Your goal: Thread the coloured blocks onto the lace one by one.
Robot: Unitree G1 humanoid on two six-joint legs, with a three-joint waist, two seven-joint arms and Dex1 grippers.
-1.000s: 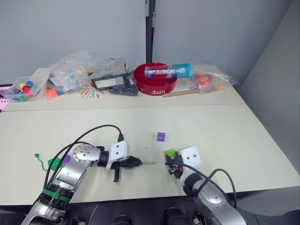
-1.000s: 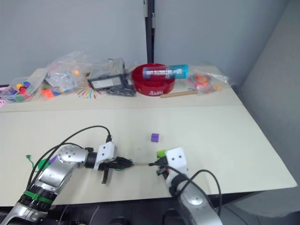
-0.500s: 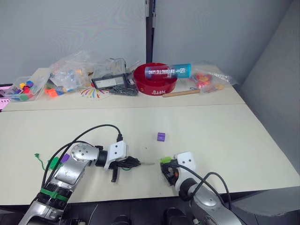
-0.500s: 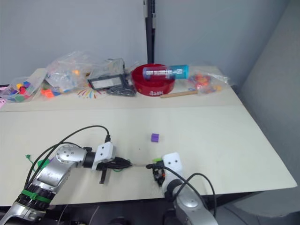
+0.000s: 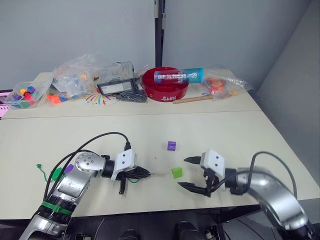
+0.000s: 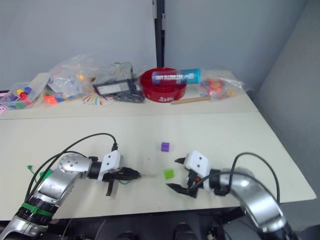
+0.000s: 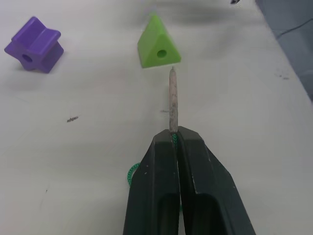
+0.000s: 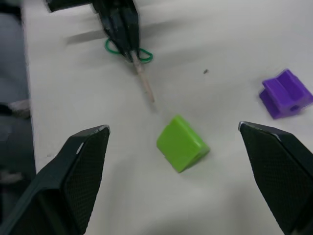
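Since the earlier frame the right pincer [image 5: 192,173] has let go of the lime green block [image 5: 176,172] and drawn back to the block's 3 o'clock, fingers spread wide. The block lies bare on the table [image 5: 240,135]. At its 9 o'clock, the left pincer [image 7: 174,138] clamps the lace [image 7: 173,100], tip nearly at the block's hole. A purple block [image 5: 171,145] sits at 12 o'clock.
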